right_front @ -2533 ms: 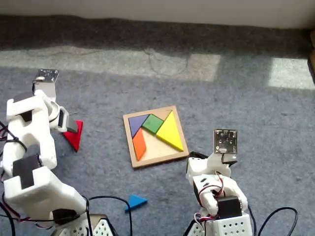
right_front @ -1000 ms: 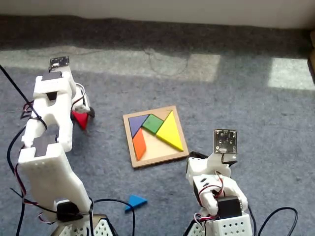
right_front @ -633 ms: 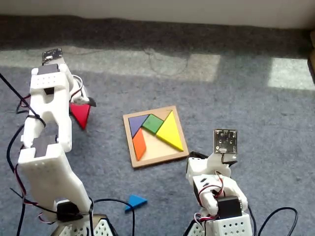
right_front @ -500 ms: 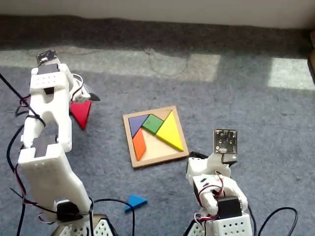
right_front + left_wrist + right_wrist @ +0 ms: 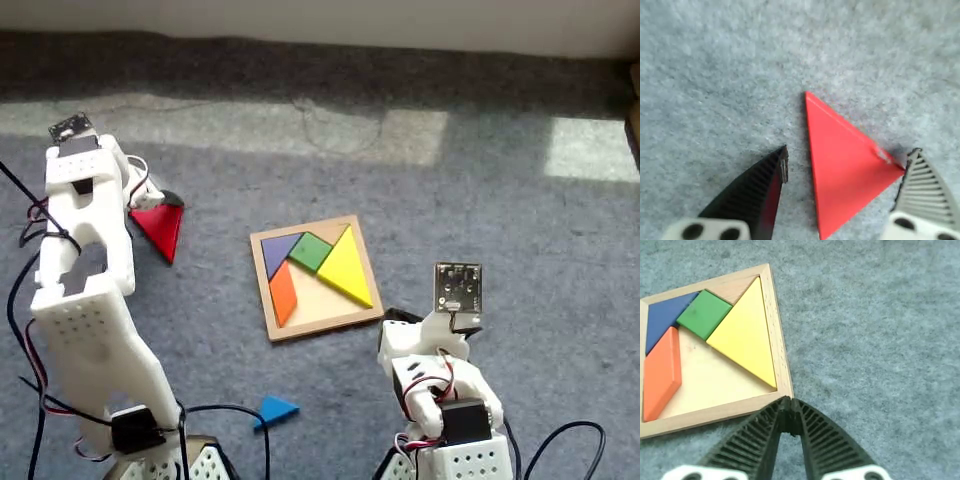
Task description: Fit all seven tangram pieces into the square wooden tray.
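Grey carpet [image 5: 480, 200]. Left gripper [image 5: 849, 151] has shifted toward frame left since half a second ago, jaws spread either side of the red triangle [image 5: 845, 165]. Triangle lies flat at left of frame, well apart from the central wooden tray [image 5: 318, 322]. Right gripper [image 5: 791, 407] is pressed together.

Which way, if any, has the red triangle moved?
Yes. The red triangle slid farther out, from beside the wooden tray's middle to beside its far corner.
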